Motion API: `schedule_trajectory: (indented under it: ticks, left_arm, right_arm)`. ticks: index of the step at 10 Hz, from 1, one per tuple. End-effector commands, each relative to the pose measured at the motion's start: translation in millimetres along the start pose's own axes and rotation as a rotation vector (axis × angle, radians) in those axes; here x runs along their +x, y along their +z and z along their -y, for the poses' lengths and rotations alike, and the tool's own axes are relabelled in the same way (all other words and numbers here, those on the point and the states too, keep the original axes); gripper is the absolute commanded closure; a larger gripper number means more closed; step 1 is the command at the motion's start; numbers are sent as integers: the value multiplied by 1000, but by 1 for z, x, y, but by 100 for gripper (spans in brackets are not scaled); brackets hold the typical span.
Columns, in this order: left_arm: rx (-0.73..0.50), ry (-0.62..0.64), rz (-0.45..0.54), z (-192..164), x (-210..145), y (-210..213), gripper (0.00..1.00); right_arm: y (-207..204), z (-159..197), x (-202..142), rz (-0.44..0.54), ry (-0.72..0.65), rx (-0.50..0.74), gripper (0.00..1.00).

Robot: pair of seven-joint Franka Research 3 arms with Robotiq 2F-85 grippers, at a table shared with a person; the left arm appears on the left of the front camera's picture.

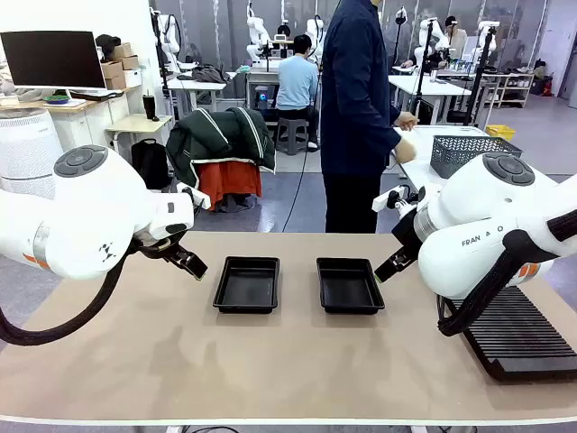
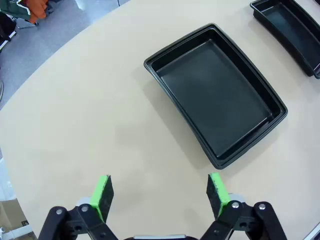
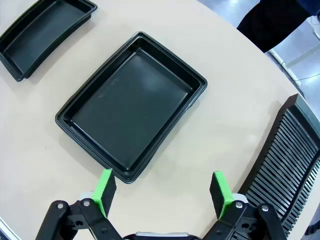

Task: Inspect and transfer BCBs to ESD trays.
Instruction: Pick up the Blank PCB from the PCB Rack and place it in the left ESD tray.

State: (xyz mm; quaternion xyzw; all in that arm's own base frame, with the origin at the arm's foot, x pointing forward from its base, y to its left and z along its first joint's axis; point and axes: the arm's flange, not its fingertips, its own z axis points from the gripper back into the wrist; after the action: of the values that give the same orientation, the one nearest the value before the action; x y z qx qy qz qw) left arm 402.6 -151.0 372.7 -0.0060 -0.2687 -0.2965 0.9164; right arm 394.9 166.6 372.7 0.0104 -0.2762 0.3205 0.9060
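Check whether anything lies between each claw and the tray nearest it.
Nothing visible does. Bare table separates the left claw from the left tray, and the right claw from the right tray. Both trays are empty. The rack lies off to the side, not between.

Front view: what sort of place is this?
Likely an open-plan electronics or robotics lab: two black ESD trays and a ribbed slotted rack up front, a monitor at the side, workbenches behind.
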Motion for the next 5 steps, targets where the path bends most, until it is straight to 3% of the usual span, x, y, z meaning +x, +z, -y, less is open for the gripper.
schedule_trajectory:
  ticks: [1, 5]
  left_arm:
    - [0, 0, 0, 0, 0, 0, 0]
    - [0, 0, 0, 0, 0, 0, 0]
  right_arm:
    - [0, 0, 0, 0, 0, 0, 0]
    - [0, 0, 0, 0, 0, 0, 0]
